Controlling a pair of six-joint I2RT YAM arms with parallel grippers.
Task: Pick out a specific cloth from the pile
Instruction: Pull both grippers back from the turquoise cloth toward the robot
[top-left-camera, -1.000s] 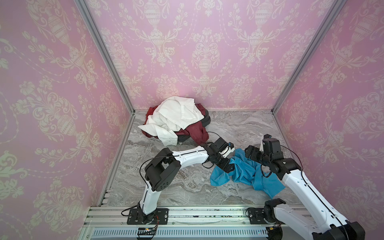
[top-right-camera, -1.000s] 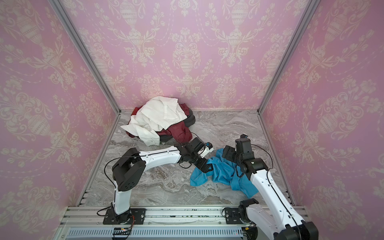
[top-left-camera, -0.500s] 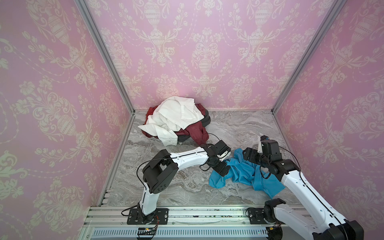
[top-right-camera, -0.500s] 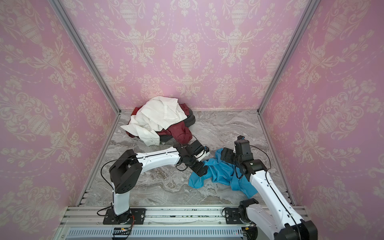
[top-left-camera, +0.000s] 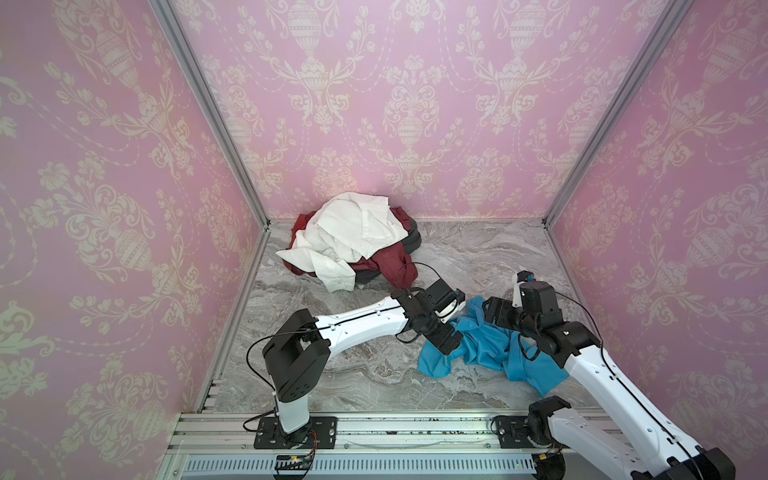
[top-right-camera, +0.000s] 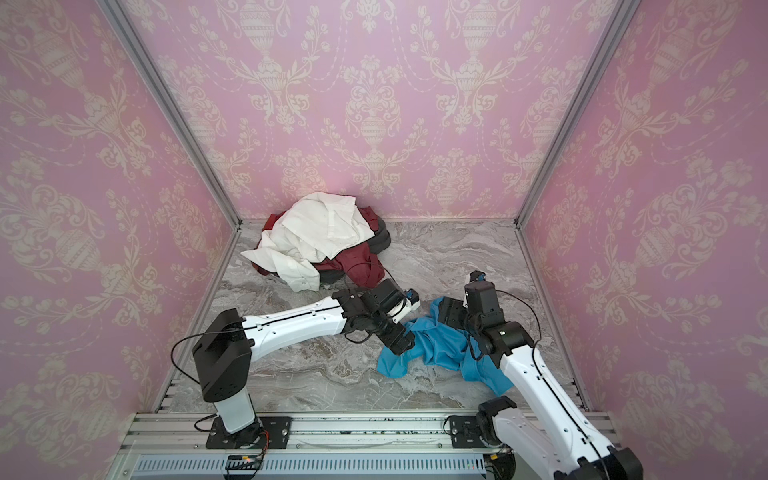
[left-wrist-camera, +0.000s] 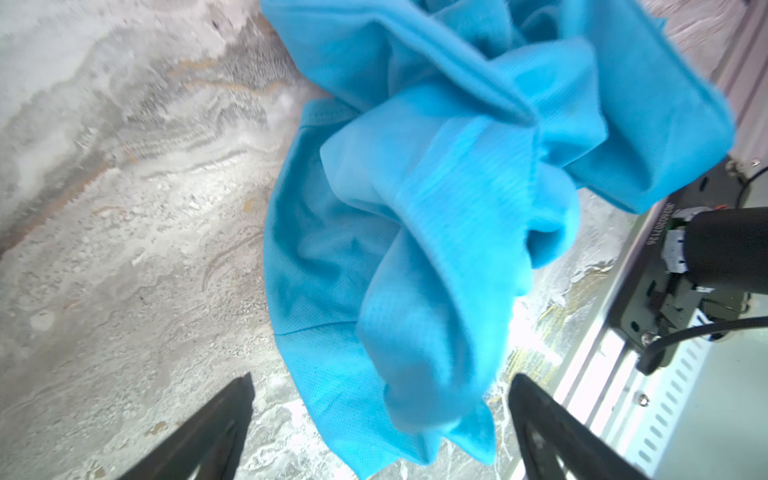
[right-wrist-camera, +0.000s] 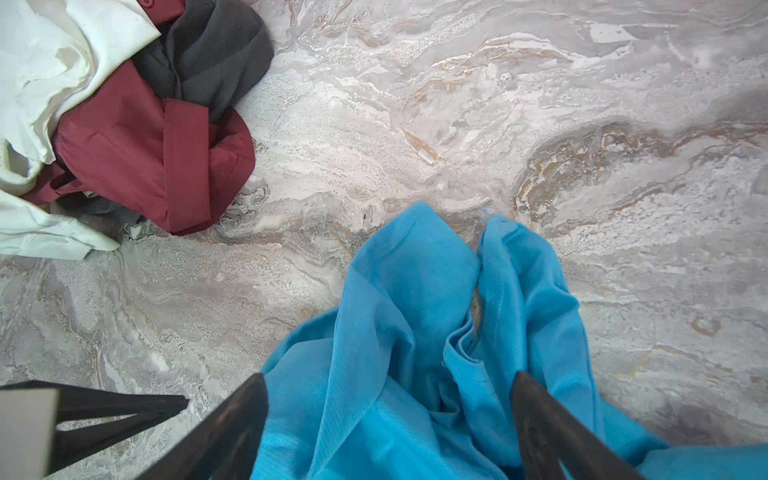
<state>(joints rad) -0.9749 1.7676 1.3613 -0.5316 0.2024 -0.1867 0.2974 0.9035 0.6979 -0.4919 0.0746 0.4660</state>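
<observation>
1. The cloth (top-left-camera: 478, 353) is bright blue. It lies in a crumpled heap on the grey marble table (top-left-camera: 332, 374), and both claws are right at it.
2. The left claw (top-left-camera: 451, 345) is wide open. In the left wrist view, the cloth (left-wrist-camera: 415, 208) reaches in between the two black fingers (left-wrist-camera: 232, 407), but they do not squeeze it. The left claw holds nothing.
3. The right claw (top-left-camera: 494, 309) is wide open too. In the right wrist view, folds of the cloth (right-wrist-camera: 415, 353) lie between its fingers (right-wrist-camera: 536, 407), and no finger presses on them. It holds nothing either.
4. The two claws are close to each other, with the blue cloth under and between them.
5. The pile (top-left-camera: 353, 241) sits past the left claw, in the far corner, well apart from the cloth.
6. In the pile, a white shirt (top-left-camera: 353, 232) lies on top. A dark red garment (top-left-camera: 395, 266) and a dark grey garment (top-left-camera: 413, 241) poke out from under it.
</observation>
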